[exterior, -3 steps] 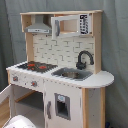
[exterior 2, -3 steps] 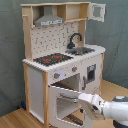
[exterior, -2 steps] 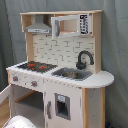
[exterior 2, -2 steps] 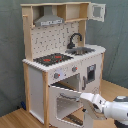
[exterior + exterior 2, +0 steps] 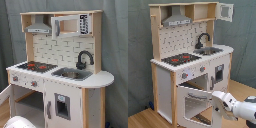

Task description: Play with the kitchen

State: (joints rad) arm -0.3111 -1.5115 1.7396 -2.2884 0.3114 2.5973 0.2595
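In the second exterior view the oven door (image 5: pixel 195 102) of the kitchen (image 5: pixel 188 55) stands swung open, leaving the oven cavity (image 5: pixel 193 85) reachable from the front, though the door panel itself blocks approach from the second exterior view's left. The end effector (image 5: pixel 219 100) sits at the door's free edge, with the arm filling the space to the second exterior view's lower right. Above the hob (image 5: pixel 180 59) there is open room up to the grey hood (image 5: pixel 177 21). The black faucet (image 5: pixel 203 40) rises over the sink (image 5: pixel 210 50) and crowds access there. The wooden floor (image 5: pixel 143 117) in front lies open.
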